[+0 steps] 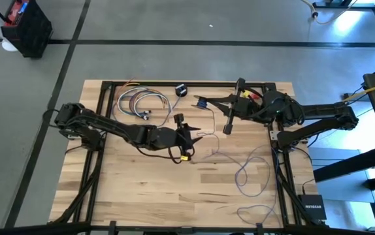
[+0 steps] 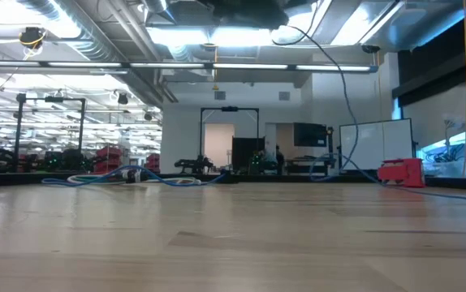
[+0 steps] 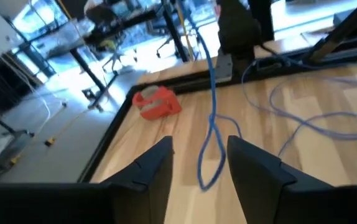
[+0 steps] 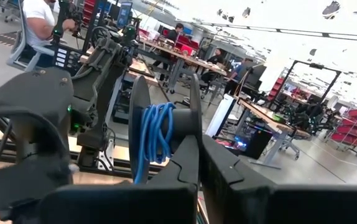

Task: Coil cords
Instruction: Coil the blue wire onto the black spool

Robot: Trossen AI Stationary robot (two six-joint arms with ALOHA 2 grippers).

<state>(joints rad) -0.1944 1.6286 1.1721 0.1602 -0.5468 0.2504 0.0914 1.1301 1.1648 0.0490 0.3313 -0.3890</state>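
Note:
My right gripper (image 4: 204, 163) is up over the table's far middle (image 1: 205, 102), shut on a black reel (image 4: 166, 124) with blue cord (image 4: 155, 135) wound on it. From the reel the thin bluish cord (image 3: 211, 93) drops to the table and trails in loose loops (image 1: 247, 175) toward the near right. My left gripper (image 3: 200, 163) is at the table's middle (image 1: 197, 136), open. A narrow loop of the cord (image 3: 208, 174) shows between its fingers, well above the wood; I see no touch. A small black puck (image 1: 181, 90) lies at the far edge. My right gripper pinches the rim of one of the reel's flanges (image 4: 193, 127) between its two fingers. The fingers come in about level from the table's right side. The reel is lifted clear of the table, with its wound core (image 4: 155, 135) beside the fingers.
A bundle of coloured cables (image 1: 142, 102) lies at the far left, and shows in the low view as blue cables (image 2: 127, 176). A red object (image 3: 157, 102) sits at the table's edge. A black box (image 1: 312, 207) lies beyond the near right corner. People sit at benches behind.

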